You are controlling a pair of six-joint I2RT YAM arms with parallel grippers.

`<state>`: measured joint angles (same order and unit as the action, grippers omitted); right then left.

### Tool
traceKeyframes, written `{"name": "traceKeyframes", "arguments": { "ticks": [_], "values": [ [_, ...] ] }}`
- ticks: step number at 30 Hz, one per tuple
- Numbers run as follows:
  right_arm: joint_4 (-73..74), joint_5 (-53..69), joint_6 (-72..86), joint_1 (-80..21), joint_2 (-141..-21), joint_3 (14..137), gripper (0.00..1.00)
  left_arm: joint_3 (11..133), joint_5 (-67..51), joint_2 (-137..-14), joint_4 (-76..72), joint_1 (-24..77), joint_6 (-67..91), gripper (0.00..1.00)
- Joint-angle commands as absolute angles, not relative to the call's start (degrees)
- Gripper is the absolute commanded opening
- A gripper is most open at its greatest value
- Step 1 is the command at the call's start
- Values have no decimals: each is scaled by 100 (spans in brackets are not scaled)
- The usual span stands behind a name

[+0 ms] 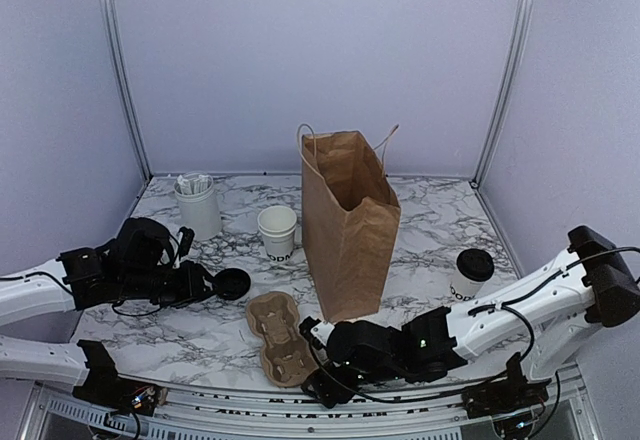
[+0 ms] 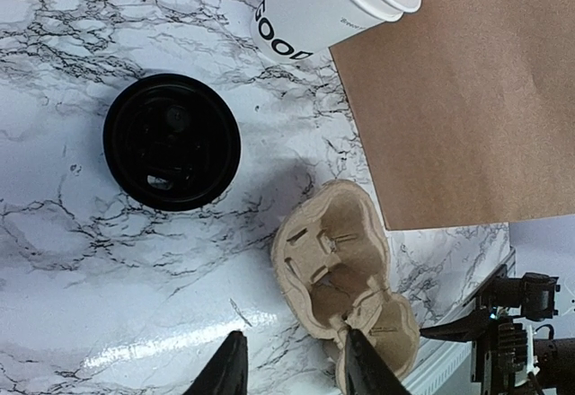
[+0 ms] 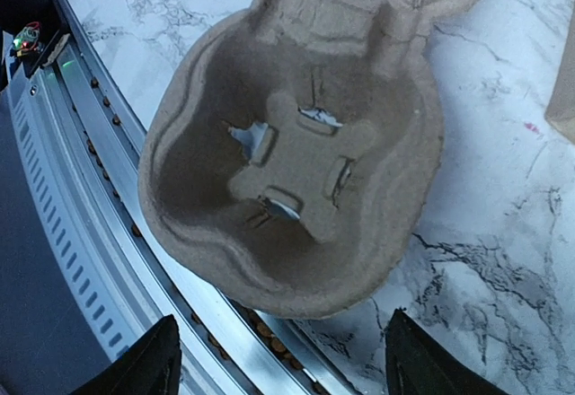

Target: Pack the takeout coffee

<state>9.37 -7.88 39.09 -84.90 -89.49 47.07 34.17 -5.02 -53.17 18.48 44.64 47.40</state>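
1. Two arms show from above. We see the left gripper (image 1: 205, 283) raised beside a loose black lid (image 1: 232, 283), and the right gripper (image 1: 312, 350) at the pulp cup carrier (image 1: 277, 332). The takeout coffee (image 1: 471, 274), its lid on, stands upright on the marble table (image 1: 430, 210), to the right of the brown paper bag (image 1: 345, 222) and apart from it.
2. From the left wrist we find the jaws partly apart and holding nothing. The loose lid, the carrier, the nested cups (image 2: 332, 4) and the bag lie beyond them.
3. From the right wrist we see the jaws wide apart with nothing clamped. The carrier's end sits just ahead of the fingers, at the table's edge.
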Motion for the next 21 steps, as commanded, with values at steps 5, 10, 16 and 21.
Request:
{"name": "traceKeyframes", "arguments": {
  "ticks": [5,10,16,21],
  "values": [
    [447,-164,4260,-8549,-9640,5637,79,3288,-192,-4990,2095,4482,4762,39],
    [530,225,3896,-8549,-10446,6630,80,3460,-68,-5057,2318,4395,4632,39],
    [1388,179,3383,-8552,-11090,7873,80,3577,109,-4910,2643,4043,4514,40],
    [2401,-102,2600,-8411,-10913,8153,83,3624,96,-4792,2732,3742,4440,41]
  ]
}}
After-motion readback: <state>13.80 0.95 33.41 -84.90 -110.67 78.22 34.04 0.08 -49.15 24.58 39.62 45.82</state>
